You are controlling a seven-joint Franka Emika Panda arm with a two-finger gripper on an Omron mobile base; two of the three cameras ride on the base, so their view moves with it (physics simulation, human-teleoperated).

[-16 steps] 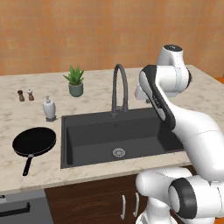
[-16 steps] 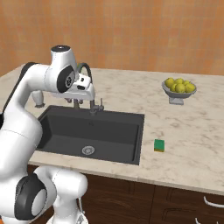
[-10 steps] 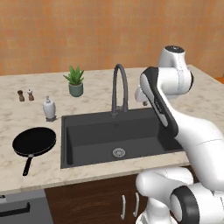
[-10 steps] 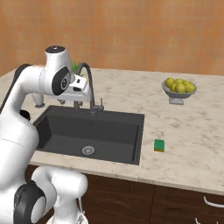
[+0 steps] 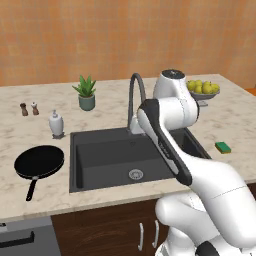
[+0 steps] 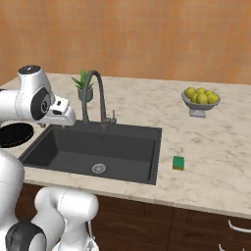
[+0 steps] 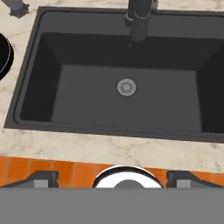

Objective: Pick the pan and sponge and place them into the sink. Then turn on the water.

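The black pan (image 5: 39, 161) lies on the counter left of the sink (image 5: 97, 167), its handle pointing toward the front edge; its rim also shows in the right base view (image 6: 14, 135) and the hand view (image 7: 2, 54). The green and yellow sponge (image 5: 223, 147) (image 6: 178, 163) rests on the counter right of the sink. The basin (image 7: 87, 94) holds nothing but its drain (image 7: 126, 87). No water falls from the gooseneck faucet (image 5: 136, 95) (image 6: 95, 93). My gripper (image 6: 67, 120) (image 7: 113, 179) hovers above the sink's left side, pointing down, open and holding nothing.
A white soap dispenser (image 5: 56, 124) stands at the sink's back left, with a potted plant (image 5: 86, 92) and salt and pepper shakers (image 5: 29, 108) behind it. A bowl of lemons (image 6: 200, 98) sits at the back right. My own arm crosses over the sink's right part.
The hand has swung left and down, from beside the faucet to over the sink's left side. Pan, sponge and faucet have not moved.
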